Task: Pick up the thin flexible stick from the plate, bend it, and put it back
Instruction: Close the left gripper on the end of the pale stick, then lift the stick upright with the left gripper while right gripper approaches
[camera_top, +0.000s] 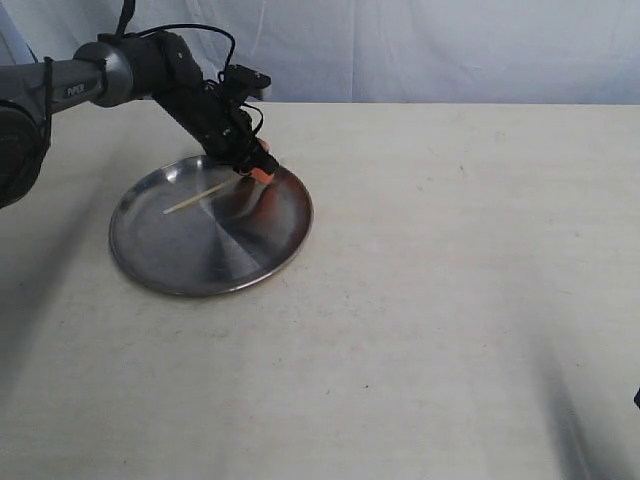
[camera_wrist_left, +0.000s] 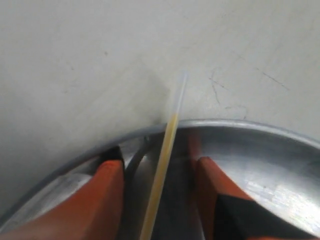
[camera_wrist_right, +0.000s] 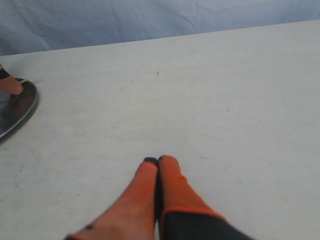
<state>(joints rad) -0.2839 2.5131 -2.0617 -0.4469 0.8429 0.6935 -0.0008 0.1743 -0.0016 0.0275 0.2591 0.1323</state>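
While the left hand (camera_wrist_left: 156, 159) straddles the thin flexible stick (camera_wrist_left: 170, 135) at the plate (camera_wrist_left: 260, 155), jaws parted, grasping is pending: close gently, then lift.

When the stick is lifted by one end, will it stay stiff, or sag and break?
The stick is very thin for its length, so it probably weighs little and flexes. On the smooth shiny plate it may slide if nudged.

The only lettering is a small white mark (camera_top: 74, 91) on the grey link of the left arm (camera_top: 110, 72), above and left of the plate (camera_top: 200, 255) in the exterior view. It is too blurred to read.
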